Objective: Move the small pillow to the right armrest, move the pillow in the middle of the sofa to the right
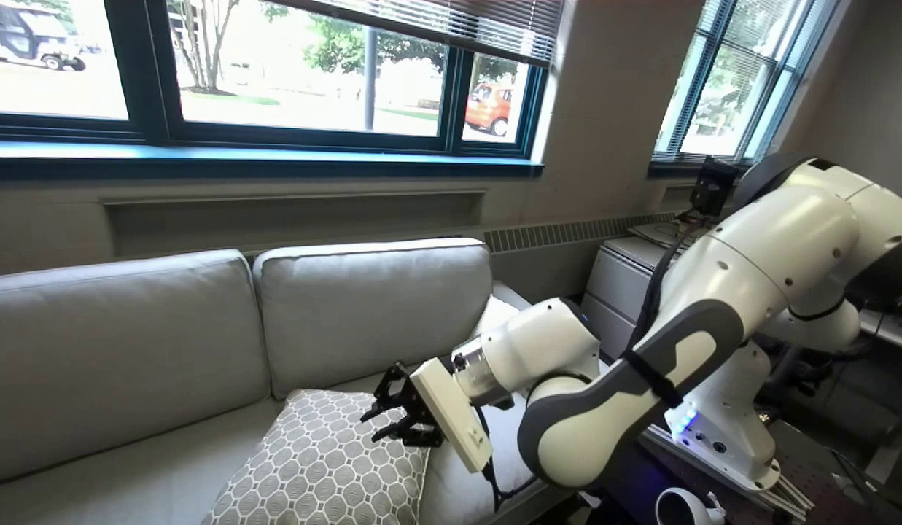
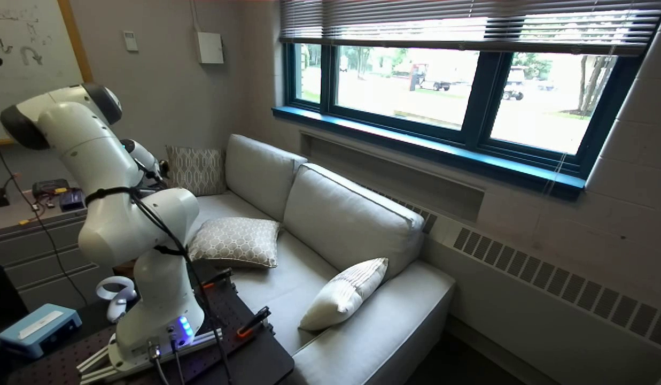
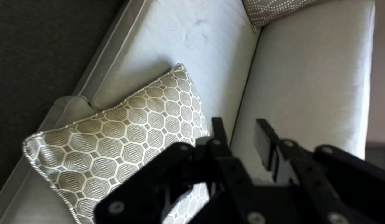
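In an exterior view, the small pillow (image 2: 345, 294) stood tilted on the seat of the sofa (image 2: 277, 283), leaning at the right armrest (image 2: 381, 334) beside the nearer back cushion (image 2: 351, 219). The patterned pillow (image 2: 239, 239) lay on the seat near its middle, apart from the small pillow; the end pillow (image 2: 195, 168) stood upright at the far end. My arm (image 2: 116, 176) rose from its base (image 2: 148, 315) on the desk (image 2: 258, 355); a controller (image 2: 118, 308) and a blue box (image 2: 39, 327) lay near the base.

In an exterior view, my hand (image 1: 370, 428) was released: its jaws stood parted across the upper right of the patterned pillow, though contact with the fabric could not be judged. A part of the small pillow showed beyond my arm, at the right end of the sofa. The window (image 1: 312, 80), its blind (image 1: 480, 29) partly raised, occupied the wall (image 1: 604, 109) above; an orange car (image 1: 487, 108) stood outside.

In the wrist view, my fingers (image 3: 218, 129) entered from the lower edge, clearly apart, with pale sofa fabric visible through the gap. The patterned pillow occupied the left and centre, one corner directed toward the top, its corded edge crossing the split at the front of the seat. One finger overlapped this pillow in the view. A corner of the end pillow appeared at the top, and the dark floor (image 3: 39, 62) filled the upper left.
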You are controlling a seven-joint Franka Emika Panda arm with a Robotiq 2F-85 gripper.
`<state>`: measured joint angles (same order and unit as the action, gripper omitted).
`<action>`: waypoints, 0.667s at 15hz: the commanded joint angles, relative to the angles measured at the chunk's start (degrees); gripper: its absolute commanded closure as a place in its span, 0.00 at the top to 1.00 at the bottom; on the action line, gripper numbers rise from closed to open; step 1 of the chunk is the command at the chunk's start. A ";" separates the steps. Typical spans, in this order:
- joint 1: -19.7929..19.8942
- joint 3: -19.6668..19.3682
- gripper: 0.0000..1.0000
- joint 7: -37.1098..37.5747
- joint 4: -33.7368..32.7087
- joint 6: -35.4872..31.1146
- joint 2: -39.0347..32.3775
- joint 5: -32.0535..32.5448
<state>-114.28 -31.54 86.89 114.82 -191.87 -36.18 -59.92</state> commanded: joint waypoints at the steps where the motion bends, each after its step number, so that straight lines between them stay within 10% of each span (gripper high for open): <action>1: 12.41 11.17 0.62 -5.78 6.91 4.57 14.22 3.08; 6: 30.69 18.37 0.99 -16.08 6.93 21.46 16.83 -1.32; 9: 38.73 16.93 1.00 -23.30 4.22 32.91 11.97 -3.11; 10: 46.81 22.37 1.00 -22.32 3.85 34.78 10.43 0.77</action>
<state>-78.81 -14.70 67.17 120.99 -163.17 -21.24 -61.38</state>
